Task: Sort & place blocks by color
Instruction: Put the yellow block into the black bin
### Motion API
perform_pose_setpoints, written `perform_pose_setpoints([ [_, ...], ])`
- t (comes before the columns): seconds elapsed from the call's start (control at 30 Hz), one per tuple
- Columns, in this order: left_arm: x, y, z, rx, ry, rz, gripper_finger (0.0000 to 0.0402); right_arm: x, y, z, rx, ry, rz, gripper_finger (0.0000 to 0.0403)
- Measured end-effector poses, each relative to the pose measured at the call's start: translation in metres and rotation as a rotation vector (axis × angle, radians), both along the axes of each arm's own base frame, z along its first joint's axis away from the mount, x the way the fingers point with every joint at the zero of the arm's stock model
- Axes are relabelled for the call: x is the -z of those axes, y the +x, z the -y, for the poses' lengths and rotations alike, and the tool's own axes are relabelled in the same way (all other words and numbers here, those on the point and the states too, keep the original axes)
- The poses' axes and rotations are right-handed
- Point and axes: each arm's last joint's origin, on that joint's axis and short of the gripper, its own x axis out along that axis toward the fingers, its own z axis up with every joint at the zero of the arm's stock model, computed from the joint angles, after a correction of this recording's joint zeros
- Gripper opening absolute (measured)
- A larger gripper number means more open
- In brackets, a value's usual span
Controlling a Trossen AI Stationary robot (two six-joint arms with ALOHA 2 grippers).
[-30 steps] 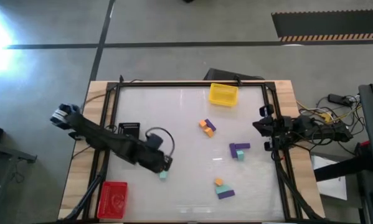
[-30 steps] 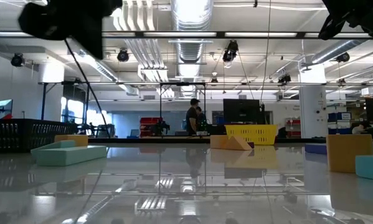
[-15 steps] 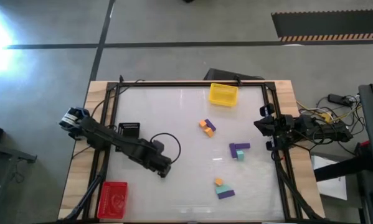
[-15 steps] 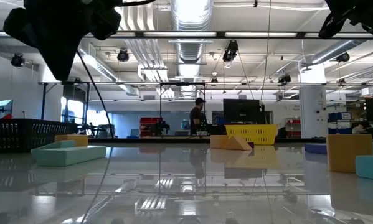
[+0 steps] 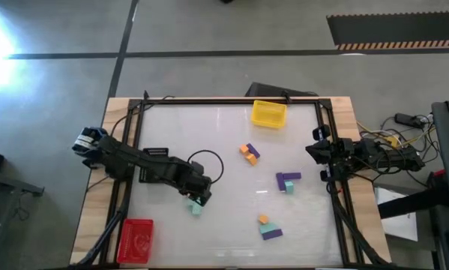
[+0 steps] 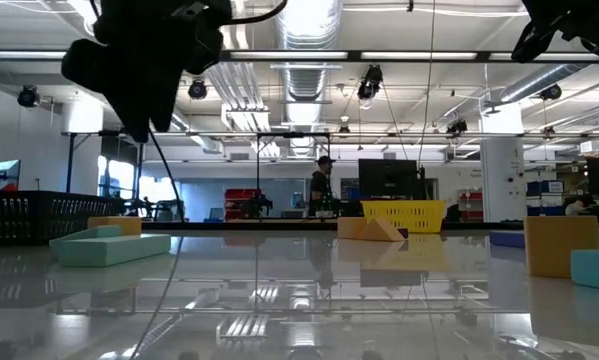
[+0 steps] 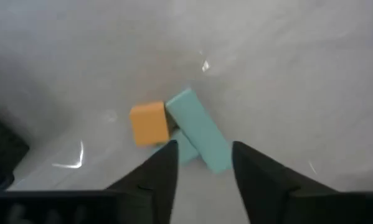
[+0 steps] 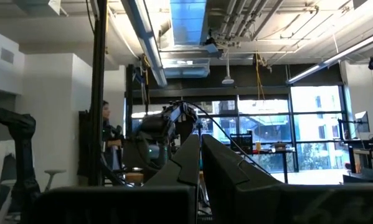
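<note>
In the left wrist view an orange cube (image 7: 150,123) lies on the white table beside a mint bar (image 7: 198,127), which rests across a second mint piece (image 7: 186,148). My left gripper (image 7: 203,163) hangs open above them, pointing down, its fingers on either side of the bar's near end and clear of it. The high view shows one mint block (image 5: 195,208) just past my left gripper (image 5: 202,195). More orange, purple and mint blocks lie in three small groups (image 5: 248,152), (image 5: 287,181), (image 5: 267,226). My right gripper (image 8: 200,158) is shut and raised at the table's right edge (image 5: 314,150).
A yellow tray (image 5: 269,114) stands at the far edge, a black tray (image 5: 155,156) beside my left arm, a red tray (image 5: 136,240) at the near left corner. A cable loop (image 5: 208,161) lies by the left wrist. A person stands far off in the room (image 6: 324,185).
My left arm has swung and its gripper has gone a little toward the table's right edge, sunk slightly and turned about. The mint block by its tip was hidden under it half a second ago and shows again now. The blocks lie where they were.
</note>
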Motion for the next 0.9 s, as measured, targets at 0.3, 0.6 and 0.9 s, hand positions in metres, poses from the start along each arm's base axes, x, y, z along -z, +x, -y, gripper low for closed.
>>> perform_pose_setpoints([
  [0.3, 0.025, -0.001, -0.004, -0.038, 0.036, -0.081, 0.0239, 0.0, 0.0, 0.0, 0.0, -0.001, -0.001, 0.0009],
  [0.6, 0.052, 0.008, -0.001, 0.023, 0.076, -0.176, 0.0246, 0.0, 0.0, 0.0, 0.002, -0.003, -0.001, 0.0009],
  [0.9, 0.064, 0.011, 0.0, 0.058, 0.102, -0.222, 0.0246, 0.0, 0.0, 0.0, 0.002, -0.003, -0.003, 0.0009],
])
